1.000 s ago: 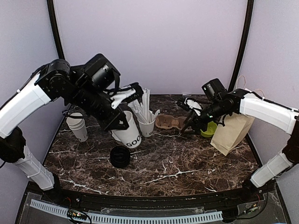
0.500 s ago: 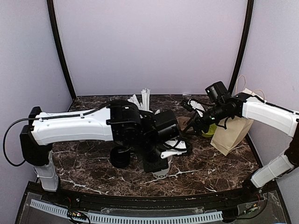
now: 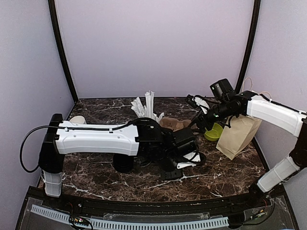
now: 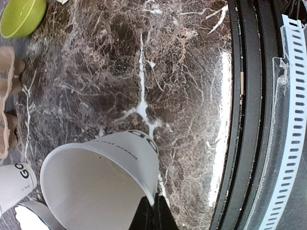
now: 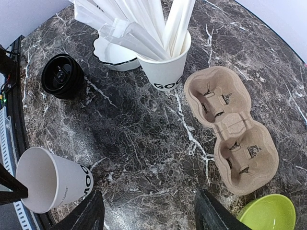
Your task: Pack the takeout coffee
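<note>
One takeout coffee cup (image 4: 100, 177), white with black lettering and no lid on it, is over the front middle of the table. My left gripper (image 4: 154, 213) is shut on its rim, one finger inside the open mouth. The right wrist view shows this cup (image 5: 50, 179) at lower left, leaning; whether it touches the table is unclear. Black lids (image 5: 62, 75) lie stacked further left. My right gripper (image 5: 148, 218) hangs open above bare marble beside the brown pulp cup carrier (image 5: 230, 129), holding nothing. In the top view my left gripper (image 3: 181, 164) hides most of the cup.
A cup of straws (image 5: 165, 72) stands to the right of a white scalloped bowl (image 5: 115, 52). A green bowl (image 3: 213, 132) and a brown paper bag (image 3: 237, 134) sit at the right. A white cup stack (image 3: 76, 120) stands at back left. The table's front rail (image 4: 249, 120) is close to the held cup.
My left arm swung from the back left down to the front middle, carrying the cup with it. The right arm shifted slightly and stayed open.
</note>
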Controlling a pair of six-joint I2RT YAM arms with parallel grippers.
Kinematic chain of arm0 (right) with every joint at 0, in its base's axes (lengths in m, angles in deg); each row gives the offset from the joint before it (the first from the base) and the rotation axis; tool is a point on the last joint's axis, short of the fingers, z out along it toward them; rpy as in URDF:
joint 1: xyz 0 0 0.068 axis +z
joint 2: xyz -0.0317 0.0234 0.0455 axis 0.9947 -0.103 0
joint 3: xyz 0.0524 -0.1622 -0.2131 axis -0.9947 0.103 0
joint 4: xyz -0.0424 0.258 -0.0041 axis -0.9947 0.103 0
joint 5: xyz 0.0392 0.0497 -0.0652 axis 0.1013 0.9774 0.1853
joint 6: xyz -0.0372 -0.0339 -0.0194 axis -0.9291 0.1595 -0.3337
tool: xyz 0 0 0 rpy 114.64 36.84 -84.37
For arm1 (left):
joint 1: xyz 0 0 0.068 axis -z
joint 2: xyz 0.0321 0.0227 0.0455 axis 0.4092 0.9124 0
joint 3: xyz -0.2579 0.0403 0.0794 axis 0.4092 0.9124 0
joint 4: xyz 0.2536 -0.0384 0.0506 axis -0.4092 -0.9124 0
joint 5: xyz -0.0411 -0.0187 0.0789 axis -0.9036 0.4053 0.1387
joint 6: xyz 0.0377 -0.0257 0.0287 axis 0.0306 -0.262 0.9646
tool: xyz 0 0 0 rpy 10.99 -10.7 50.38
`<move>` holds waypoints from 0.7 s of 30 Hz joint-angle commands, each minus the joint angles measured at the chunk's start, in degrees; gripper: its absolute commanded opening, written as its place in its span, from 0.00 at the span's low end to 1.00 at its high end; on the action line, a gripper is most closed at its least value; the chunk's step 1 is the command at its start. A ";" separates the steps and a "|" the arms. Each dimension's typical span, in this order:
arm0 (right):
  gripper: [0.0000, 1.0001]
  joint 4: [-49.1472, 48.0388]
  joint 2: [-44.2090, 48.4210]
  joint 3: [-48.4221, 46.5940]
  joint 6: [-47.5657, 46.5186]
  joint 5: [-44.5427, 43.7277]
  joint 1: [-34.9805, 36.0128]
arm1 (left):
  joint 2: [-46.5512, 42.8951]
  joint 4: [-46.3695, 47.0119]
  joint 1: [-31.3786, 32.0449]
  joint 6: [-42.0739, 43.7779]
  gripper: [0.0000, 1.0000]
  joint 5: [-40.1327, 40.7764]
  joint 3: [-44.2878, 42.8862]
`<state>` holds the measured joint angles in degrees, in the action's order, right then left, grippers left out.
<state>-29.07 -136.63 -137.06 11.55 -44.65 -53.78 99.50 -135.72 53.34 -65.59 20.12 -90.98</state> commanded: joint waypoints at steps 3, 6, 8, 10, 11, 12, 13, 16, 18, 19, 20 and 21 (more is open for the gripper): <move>0.65 -1.99 -0.35 0.70 0.49 0.43 -0.22 | -0.23 2.58 0.35 1.76 0.12 2.81 1.82; 0.65 -1.68 -0.80 0.16 0.50 0.76 -0.25 | -0.23 2.02 0.44 1.83 0.18 3.10 1.29; 0.65 -1.41 -1.00 -0.23 0.51 0.93 -0.25 | -0.36 -0.37 0.71 0.95 0.24 3.72 -0.88; 0.65 -1.10 -0.92 -0.26 0.41 1.11 -0.25 | -1.20 -3.73 1.20 -0.93 0.31 5.34 -3.68; 0.65 -0.98 -0.93 -0.10 0.34 1.25 -0.25 | -2.48 -5.94 1.42 -1.70 0.34 5.23 -4.59; 0.65 -0.86 -0.86 0.10 0.14 1.46 -0.25 | -3.27 -6.88 1.47 -3.39 0.43 4.90 -5.73; 0.65 -0.80 -0.89 0.29 -0.02 1.63 -0.24 | -5.17 -8.40 1.51 -4.29 0.49 4.33 -6.14; 0.65 -0.27 -1.08 0.39 -0.80 1.93 -0.25 | -10.25 -13.24 1.52 -8.71 0.52 5.89 -6.17; 0.66 0.43 -1.15 -0.22 -1.54 1.80 -0.24 | -13.35 -15.49 1.32 -11.74 0.54 10.30 -2.87; 0.65 0.93 -1.19 -0.71 -1.89 1.57 -0.24 | -14.16 -16.31 0.48 -14.62 0.55 12.62 -0.03; 0.65 1.27 -1.07 -1.24 -2.19 1.42 -0.25 | -15.40 -17.85 -1.16 -16.10 0.55 13.26 1.28; 0.66 1.52 -0.92 -1.57 -2.39 1.34 -0.25 | -15.89 -18.42 -2.02 -19.01 0.55 14.04 4.11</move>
<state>-28.46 -137.53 -136.80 10.66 -43.95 -53.78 89.80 -145.66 54.19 -74.75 28.14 -92.94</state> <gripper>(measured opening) 0.655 0.548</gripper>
